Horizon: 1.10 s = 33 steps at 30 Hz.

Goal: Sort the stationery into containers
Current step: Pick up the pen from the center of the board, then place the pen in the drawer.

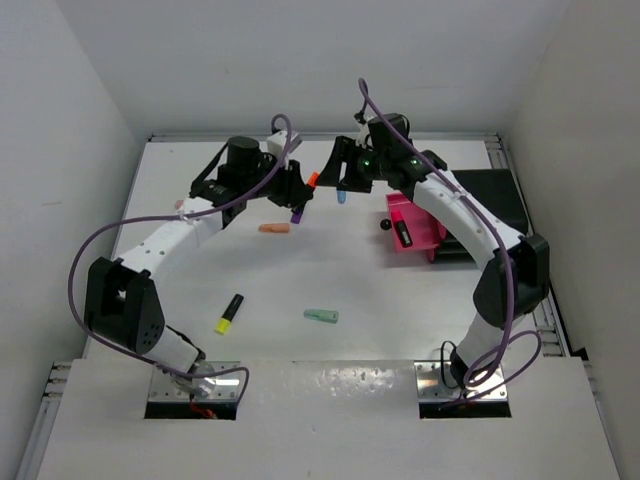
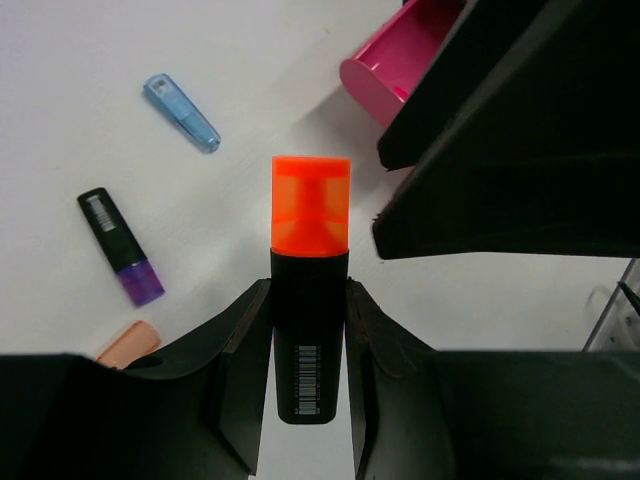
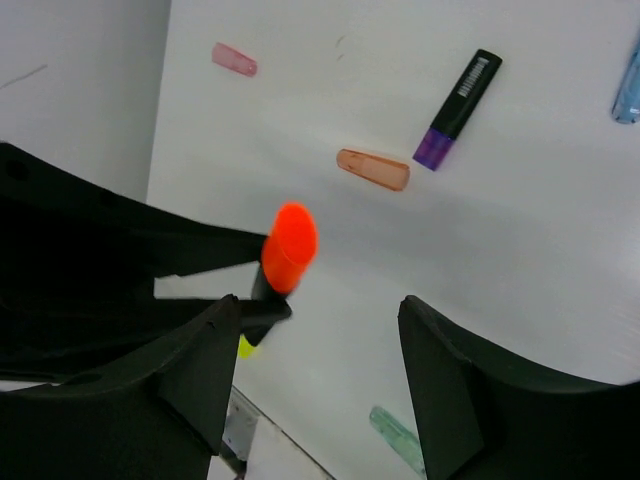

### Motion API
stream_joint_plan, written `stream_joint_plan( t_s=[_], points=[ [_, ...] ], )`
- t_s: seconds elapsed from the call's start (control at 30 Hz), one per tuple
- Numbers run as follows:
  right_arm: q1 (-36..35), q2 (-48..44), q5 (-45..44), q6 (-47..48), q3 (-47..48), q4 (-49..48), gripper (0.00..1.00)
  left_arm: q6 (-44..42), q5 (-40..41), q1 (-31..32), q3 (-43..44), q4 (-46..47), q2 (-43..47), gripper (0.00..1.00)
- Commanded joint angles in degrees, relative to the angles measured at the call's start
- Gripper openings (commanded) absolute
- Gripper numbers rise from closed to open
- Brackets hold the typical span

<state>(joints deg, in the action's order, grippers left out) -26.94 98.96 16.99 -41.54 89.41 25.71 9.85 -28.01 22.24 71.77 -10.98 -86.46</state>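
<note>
My left gripper [image 1: 300,186] is shut on a black highlighter with an orange cap [image 2: 310,290], held off the table, cap pointing away from the wrist. My right gripper [image 1: 341,176] faces it, open and empty. In the right wrist view the orange cap [image 3: 289,248] is near that gripper's [image 3: 318,310] left finger, not between the tips. The magenta drawer [image 1: 415,222] is pulled out of the black box [image 1: 495,205], with a black item [image 1: 403,231] inside. On the table lie a purple-tipped highlighter [image 1: 297,214], an orange piece [image 1: 273,228] and a blue piece [image 1: 342,197].
A yellow-tipped highlighter [image 1: 229,313] and a mint piece [image 1: 321,316] lie nearer the front. A pink piece [image 1: 180,204] sits by the left wall. The drawer's black knob [image 1: 384,226] points left. Purple cables loop over both arms.
</note>
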Motion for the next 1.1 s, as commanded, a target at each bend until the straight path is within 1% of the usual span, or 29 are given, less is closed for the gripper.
stream_joint_plan(
  t_s=[0.0,0.13,0.23,0.27,0.37,0.4,0.47,0.5,0.57,0.6,0.63,0.67,0.7,0.73,0.77,0.8,0.83,0.87,0.9,0.93,0.97,1.0,1.03,1.07],
  points=[
    [-0.04,-0.26,0.5,-2.32,3.06,-3.3,0.64,3.78,1.38,2.19,1.01,2.72,2.17,0.0],
    [-0.74,-0.08,1.11,-1.97,2.62,-3.92,0.62,3.86,0.85,3.6,1.53,2.81,1.64,0.0],
    [-1.19,0.53,0.94,-1.62,2.35,-3.92,0.55,4.83,-1.08,3.78,1.8,3.68,1.12,0.0],
    [-1.19,0.88,1.02,-1.62,2.27,-4.0,0.49,5.01,-1.52,3.86,2.06,3.51,1.11,0.0],
    [-1.19,1.06,1.64,-1.27,2.0,-3.74,0.37,5.36,-1.79,3.86,2.59,3.69,1.38,0.0],
    [-1.19,0.89,1.55,-1.09,2.0,-3.74,0.27,5.53,-1.79,3.78,2.5,3.95,1.73,0.0],
    [-1.1,0.62,1.64,0.31,1.91,-3.3,0.18,5.8,-1.87,3.6,2.33,4.21,2.08,0.0],
    [-0.92,0.27,1.55,0.67,2.0,-2.95,0.11,5.8,-2.13,3.34,2.32,4.39,2.17,0.05],
    [0.22,-0.43,1.64,2.07,2.26,-2.08,0.06,5.62,-2.31,3.16,2.24,4.48,2.26,0.15],
    [0.92,-0.78,1.47,2.6,2.18,-1.2,0.01,5.36,-2.23,2.81,2.15,4.48,2.34,0.21],
    [2.32,-1.04,0.94,4.17,2.35,-0.5,0.0,4.66,-2.14,2.64,1.8,4.57,2.34,0.34],
    [3.11,-1.74,0.76,5.32,2.44,1.42,0.0,4.31,-2.14,2.37,1.71,4.39,2.34,0.4],
    [5.03,-2.19,0.76,8.03,3.14,2.66,0.0,2.82,-2.14,1.59,1.8,3.96,2.17,0.59],
    [6.18,-2.45,0.5,9.97,3.67,4.24,0.0,1.77,-1.96,1.14,1.88,3.26,2.08,0.68],
    [7.07,-2.63,-0.03,11.99,4.71,8.69,0.0,0.54,-1.61,0.36,2.15,1.33,1.91,0.75],
    [8.82,-2.54,-0.73,16.79,7.34,11.44,0.0,-2.0,-0.22,0.0,2.84,0.27,1.82,0.82],
    [9.7,-2.54,-2.74,19.02,8.67,13.81,0.0,-3.5,0.14,-0.44,3.29,-2.18,1.12,0.83],
    [10.41,-2.72,-4.23,21.74,9.81,18.36,0.0,-5.52,0.06,-0.96,3.81,-3.42,0.77,0.84],
    [11.2,-2.72,-5.9,27.59,11.74,20.41,0.0,-8.85,-0.11,-1.23,4.25,-4.65,0.15,0.84],
    [11.21,-2.72,-11.23,30.09,12.54,22.17,0.0,-9.58,0.15,-1.32,4.61,-6.14,-0.11,0.84],
    [11.21,-2.72,-13.98,32.46,13.33,25.32,0.0,-11.67,0.67,-1.41,4.52,-6.59,-0.38,0.85],
    [11.12,-2.63,-15.83,36.49,13.51,26.39,0.0,-12.74,1.89,-1.32,4.43,-7.12,-0.99,0.85],
    [10.94,-2.63,-19.59,38.01,13.69,28.41,0.0,-13.09,2.08,-1.41,4.52,-7.64,-1.34,0.86],
    [10.86,-2.37,-21.37,39.5,13.69,29.12,0.0,-13.36,2.34,-1.41,4.43,-7.74,-1.78,0.86]
  ],
)
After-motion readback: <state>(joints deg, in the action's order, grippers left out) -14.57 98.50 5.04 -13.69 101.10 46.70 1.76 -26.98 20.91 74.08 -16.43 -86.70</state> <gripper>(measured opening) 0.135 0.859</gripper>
